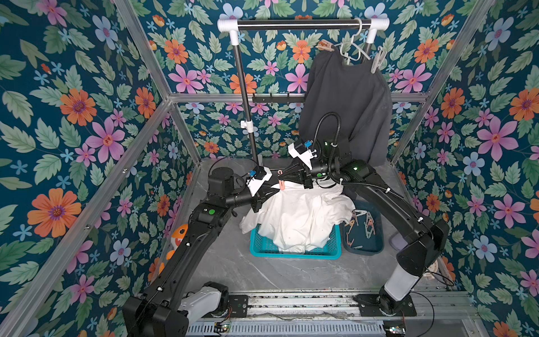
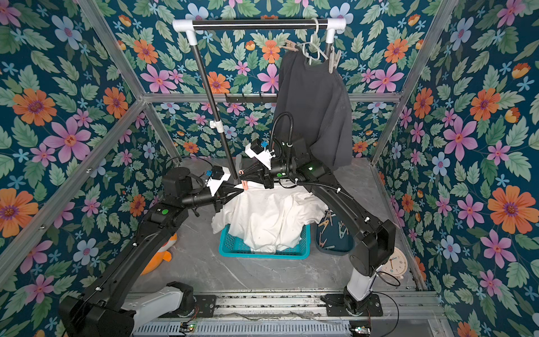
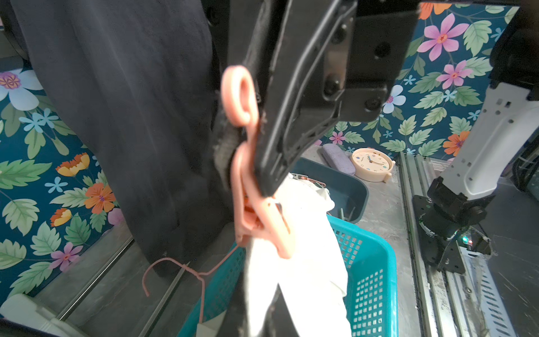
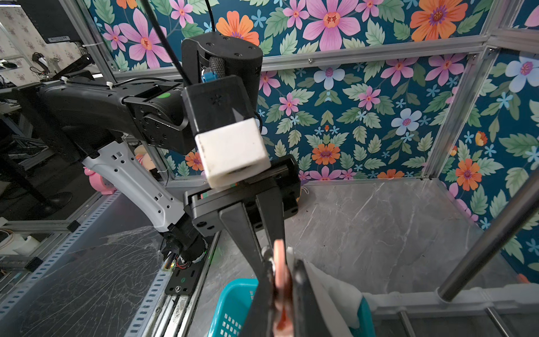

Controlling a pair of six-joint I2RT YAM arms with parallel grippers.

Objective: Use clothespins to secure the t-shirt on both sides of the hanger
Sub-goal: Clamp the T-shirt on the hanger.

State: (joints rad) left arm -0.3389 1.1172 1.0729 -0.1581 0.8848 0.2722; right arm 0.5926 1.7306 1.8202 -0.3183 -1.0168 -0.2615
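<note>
Clothespins in tray, right of basket

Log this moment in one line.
left gripper: shut on shirt | right gripper: shut on pink clothespin | shirt: draped over teal basket | spare clothespins: in dark tray

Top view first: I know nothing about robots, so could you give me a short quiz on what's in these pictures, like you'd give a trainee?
1. Where does the white t-shirt lie? A in the dark tray; B in the teal basket; C flat on the floor.
2. True or false: the dark shirt hanging from the rail has no clothespins on it.
3. Fill in: the right gripper is shut on a ____ clothespin.
Key: 1 B. 2 False: clips sit at both its shoulders. 3 Pink.
</note>
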